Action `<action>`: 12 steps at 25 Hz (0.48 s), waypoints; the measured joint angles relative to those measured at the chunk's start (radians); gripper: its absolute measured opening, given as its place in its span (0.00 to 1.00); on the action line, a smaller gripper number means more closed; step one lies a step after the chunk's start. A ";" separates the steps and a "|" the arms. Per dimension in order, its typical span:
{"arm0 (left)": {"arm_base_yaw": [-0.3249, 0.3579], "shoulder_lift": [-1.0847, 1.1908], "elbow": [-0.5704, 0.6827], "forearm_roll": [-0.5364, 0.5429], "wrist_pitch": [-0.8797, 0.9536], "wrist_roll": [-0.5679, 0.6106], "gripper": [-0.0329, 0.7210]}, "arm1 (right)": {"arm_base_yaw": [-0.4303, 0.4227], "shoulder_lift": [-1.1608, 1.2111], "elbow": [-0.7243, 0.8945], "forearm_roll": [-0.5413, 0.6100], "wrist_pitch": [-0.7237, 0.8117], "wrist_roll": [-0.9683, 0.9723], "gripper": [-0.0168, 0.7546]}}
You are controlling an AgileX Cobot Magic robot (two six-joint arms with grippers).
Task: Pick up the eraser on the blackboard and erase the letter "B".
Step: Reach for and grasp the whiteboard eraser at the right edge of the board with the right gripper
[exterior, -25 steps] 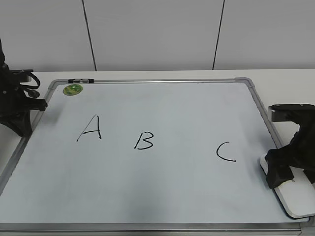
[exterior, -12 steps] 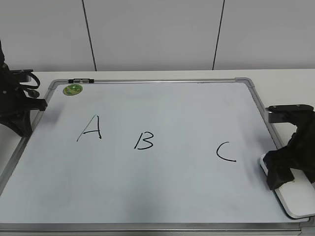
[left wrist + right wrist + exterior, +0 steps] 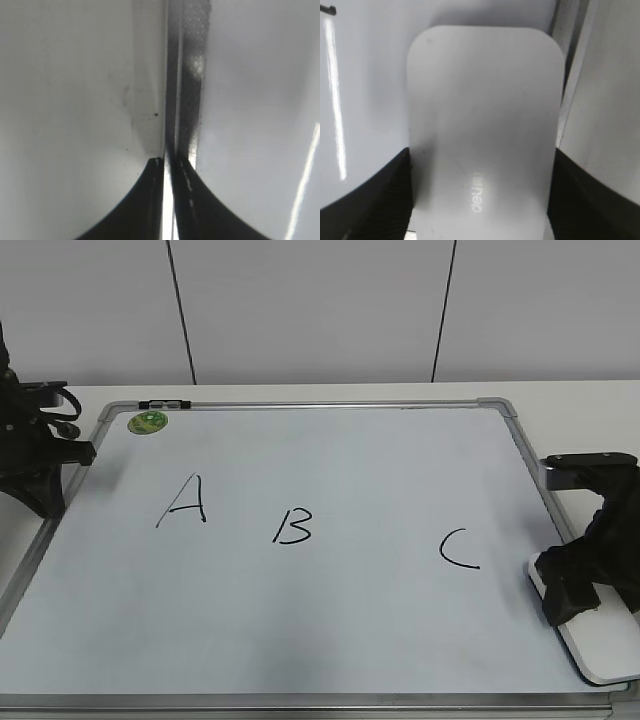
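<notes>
Right gripper (image 3: 480, 200) straddles eraser (image 3: 482, 125) at table's right edge, contact unclear | "B" (image 3: 292, 526) unerased (left fingers (image 3: 150, 200) together).

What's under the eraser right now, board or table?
The eraser lies on the blackboard at its right edge, over the frame. The right hand straddles it, fingers at both sides. Its underside and the surface beneath are hidden.

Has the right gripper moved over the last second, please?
No, the right gripper has stayed in place, only closing its fingers around the eraser, judged against the blackboard frame.
</notes>
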State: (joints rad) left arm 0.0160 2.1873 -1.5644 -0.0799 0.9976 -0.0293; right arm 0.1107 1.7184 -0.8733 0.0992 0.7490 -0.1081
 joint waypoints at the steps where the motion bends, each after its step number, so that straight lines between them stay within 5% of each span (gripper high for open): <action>1: 0.000 0.000 0.000 0.000 0.000 0.000 0.09 | 0.000 0.000 0.000 0.000 0.000 0.000 0.71; 12: 0.000 0.000 0.000 -0.002 0.000 0.000 0.09 | 0.000 0.005 -0.123 0.040 0.196 0.005 0.71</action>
State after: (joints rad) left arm 0.0160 2.1873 -1.5644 -0.0820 0.9976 -0.0293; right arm 0.1107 1.7238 -0.9962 0.1394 0.9448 -0.1032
